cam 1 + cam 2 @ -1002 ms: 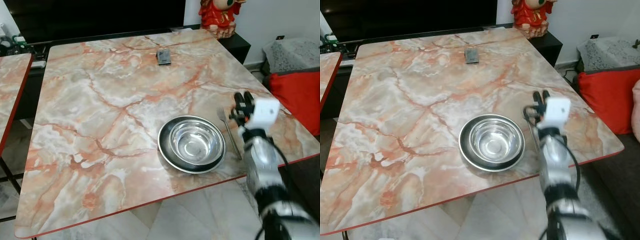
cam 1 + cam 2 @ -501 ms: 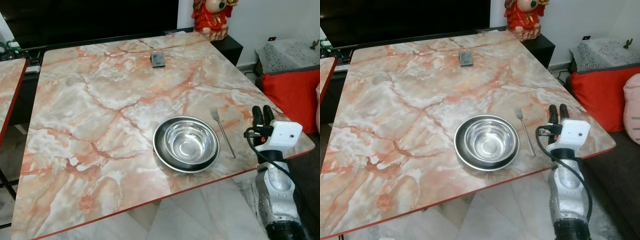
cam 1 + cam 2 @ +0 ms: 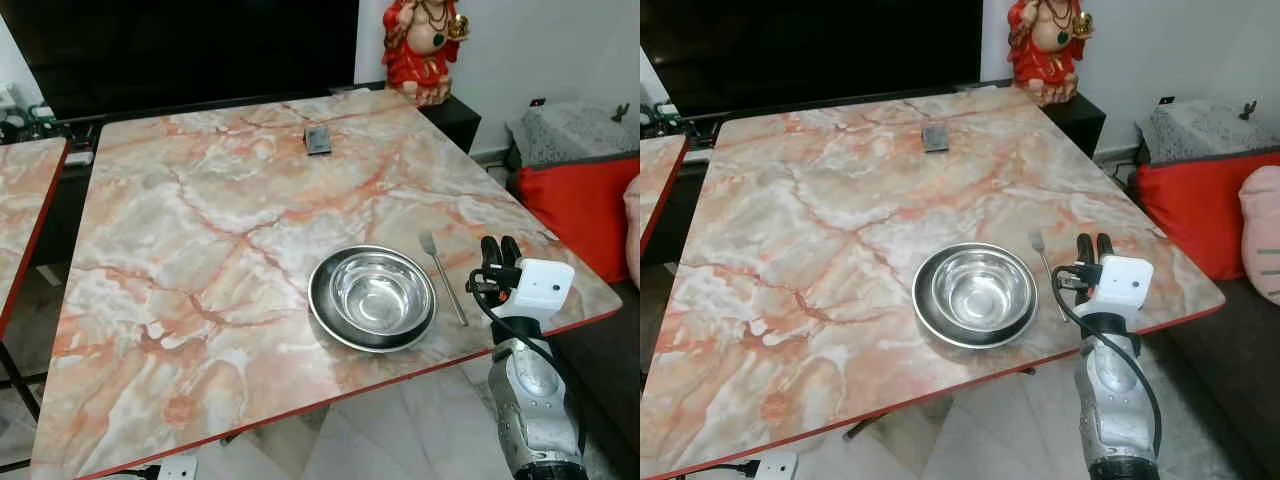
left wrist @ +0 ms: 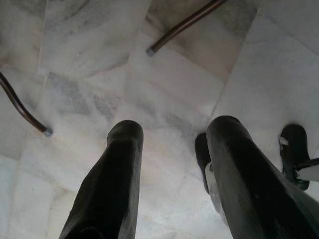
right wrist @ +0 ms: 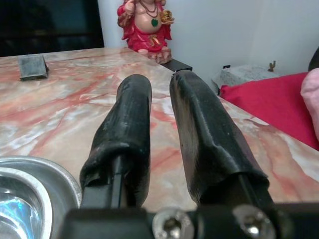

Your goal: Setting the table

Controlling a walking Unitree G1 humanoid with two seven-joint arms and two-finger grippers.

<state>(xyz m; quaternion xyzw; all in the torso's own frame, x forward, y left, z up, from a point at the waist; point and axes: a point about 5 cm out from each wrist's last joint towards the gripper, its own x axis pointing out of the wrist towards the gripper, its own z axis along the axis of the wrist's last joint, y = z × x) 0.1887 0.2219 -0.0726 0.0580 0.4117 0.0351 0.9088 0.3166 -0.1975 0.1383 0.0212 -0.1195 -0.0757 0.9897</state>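
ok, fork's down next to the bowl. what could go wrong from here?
1. The right gripper hangs just past the fork; a sideways swing could knock it askew or into the bowl.
2. The bowl and fork sit near the table edge, so a bump from the arm might push them off.
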